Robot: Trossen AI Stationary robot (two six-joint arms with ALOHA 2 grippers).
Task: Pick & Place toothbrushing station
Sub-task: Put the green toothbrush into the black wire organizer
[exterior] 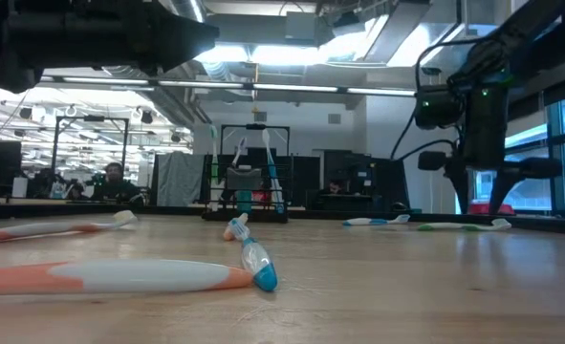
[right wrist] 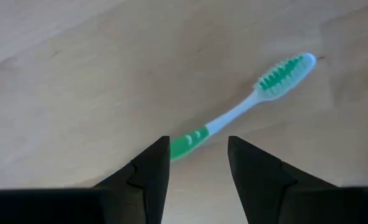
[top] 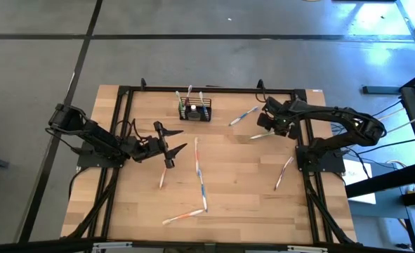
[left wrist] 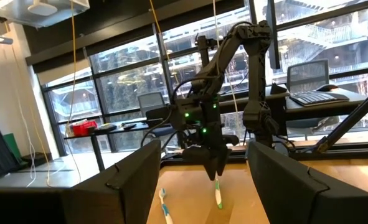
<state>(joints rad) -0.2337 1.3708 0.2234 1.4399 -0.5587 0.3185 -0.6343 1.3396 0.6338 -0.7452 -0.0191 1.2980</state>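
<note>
high view: the surface point(top: 228, 190) carries the toothbrushing station point(top: 194, 111) at its far edge. right of it, the right gripper point(right wrist: 196, 163) hovers spread over a green toothbrush point(right wrist: 246, 115), seemingly ready to pinch; left gripper point(top: 170, 149) waits, spread.

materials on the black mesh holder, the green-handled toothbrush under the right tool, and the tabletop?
Black wire-mesh rectangular holder: looks like thin metal wire with a dark matte coating; open grid sides show.
Green-and-white toothbrush: likely moulded plastic, smooth and slightly glossy, with green and white bristles.
Pale wooden tabletop: wood planks or laminate, with visible grain and board seams and a satin sheen in the low view.
</note>
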